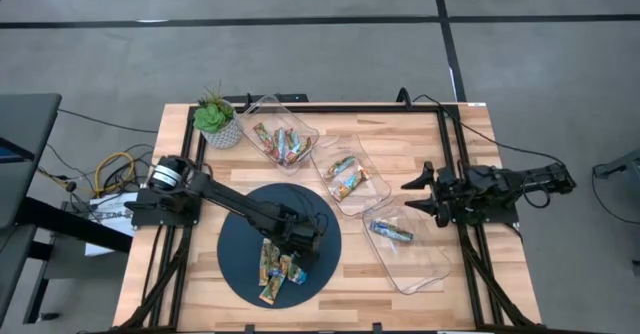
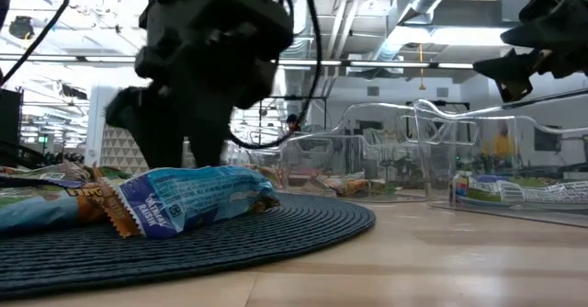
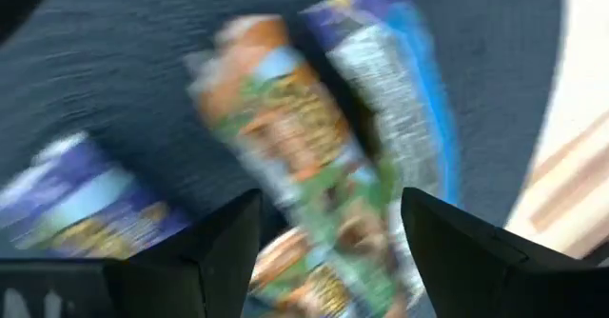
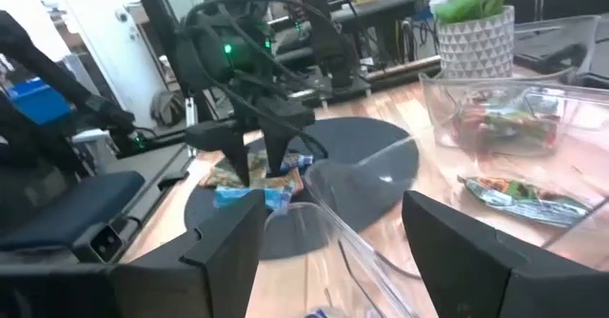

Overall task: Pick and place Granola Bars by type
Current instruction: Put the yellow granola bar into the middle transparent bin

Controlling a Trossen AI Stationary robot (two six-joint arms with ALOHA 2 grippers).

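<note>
Several granola bars lie in a loose heap on a dark round mat. My left gripper hangs over the heap, open. In the left wrist view its fingers stand on either side of a green and orange bar, with a blue bar beside it. Whether the fingers touch a bar I cannot tell. The low view shows a blue bar at the front of the heap. My right gripper waits open, raised over the table's right side.
Three clear trays stand in a slanting row: the far one holds several bars, the middle one a few, the near one one blue bar. A potted plant stands at the far left corner.
</note>
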